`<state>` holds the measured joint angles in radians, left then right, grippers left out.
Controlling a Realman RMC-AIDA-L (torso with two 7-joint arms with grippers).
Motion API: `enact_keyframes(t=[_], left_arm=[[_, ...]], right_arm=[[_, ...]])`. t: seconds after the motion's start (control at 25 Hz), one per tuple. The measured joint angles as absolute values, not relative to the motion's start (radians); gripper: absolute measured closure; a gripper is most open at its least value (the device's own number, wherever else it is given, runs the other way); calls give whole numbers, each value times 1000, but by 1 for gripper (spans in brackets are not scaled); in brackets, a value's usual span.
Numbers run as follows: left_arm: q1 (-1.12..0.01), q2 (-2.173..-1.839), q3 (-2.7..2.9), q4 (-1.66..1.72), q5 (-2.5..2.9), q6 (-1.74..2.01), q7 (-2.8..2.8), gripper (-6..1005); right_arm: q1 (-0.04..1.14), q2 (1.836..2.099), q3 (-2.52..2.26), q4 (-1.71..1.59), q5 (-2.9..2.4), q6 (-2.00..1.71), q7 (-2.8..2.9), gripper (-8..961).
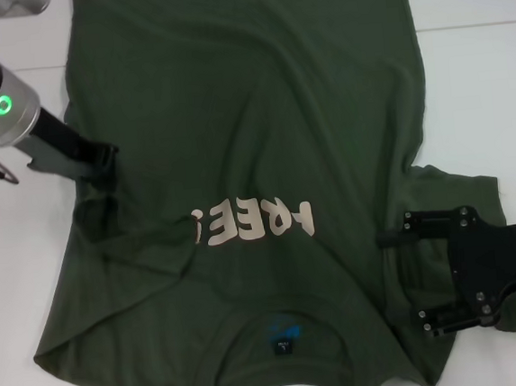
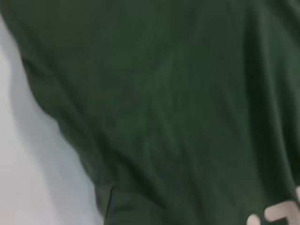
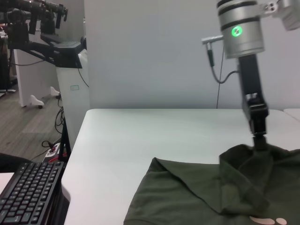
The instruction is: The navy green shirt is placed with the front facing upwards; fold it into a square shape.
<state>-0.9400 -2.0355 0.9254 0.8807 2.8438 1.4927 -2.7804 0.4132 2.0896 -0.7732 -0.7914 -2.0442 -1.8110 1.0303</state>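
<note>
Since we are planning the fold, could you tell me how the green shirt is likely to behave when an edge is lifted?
The navy green shirt will probably hang limp: where the left gripper meets its side edge, the cloth peaks and drapes. It likely wrinkles easily, as creases already run across its front. It may drag rather than slide on the white table. The right gripper is over the sleeve.

The shirt [image 1: 264,156] lies spread across the surface [image 1: 483,74], its collar at six o'clock. The left pincer [image 1: 100,162] sits at its nine o'clock edge, the right pincer [image 1: 419,278] at four o'clock over the sleeve.
</note>
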Motion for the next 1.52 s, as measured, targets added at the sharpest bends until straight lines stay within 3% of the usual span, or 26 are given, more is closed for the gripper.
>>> enact_keyframes(t=[0.8, 0.92, 1.32, 1.52], left_arm=[[-985, -2080, 911, 888, 2855, 1371, -2852, 970], [-977, -2088, 904, 904, 2856, 1339, -2857, 826], [-976, -2093, 940, 921, 2854, 1332, -2841, 599], [-919, -2110, 942, 1005, 2823, 1401, -2755, 365]], right_arm=[[408, 2088, -773, -764, -2048, -1815, 1011, 141], [408, 2087, -773, -764, -2048, -1811, 1011, 142], [409, 2087, -767, -764, -2048, -1806, 1011, 145], [409, 2085, -756, -769, -2044, -1806, 1017, 146]])
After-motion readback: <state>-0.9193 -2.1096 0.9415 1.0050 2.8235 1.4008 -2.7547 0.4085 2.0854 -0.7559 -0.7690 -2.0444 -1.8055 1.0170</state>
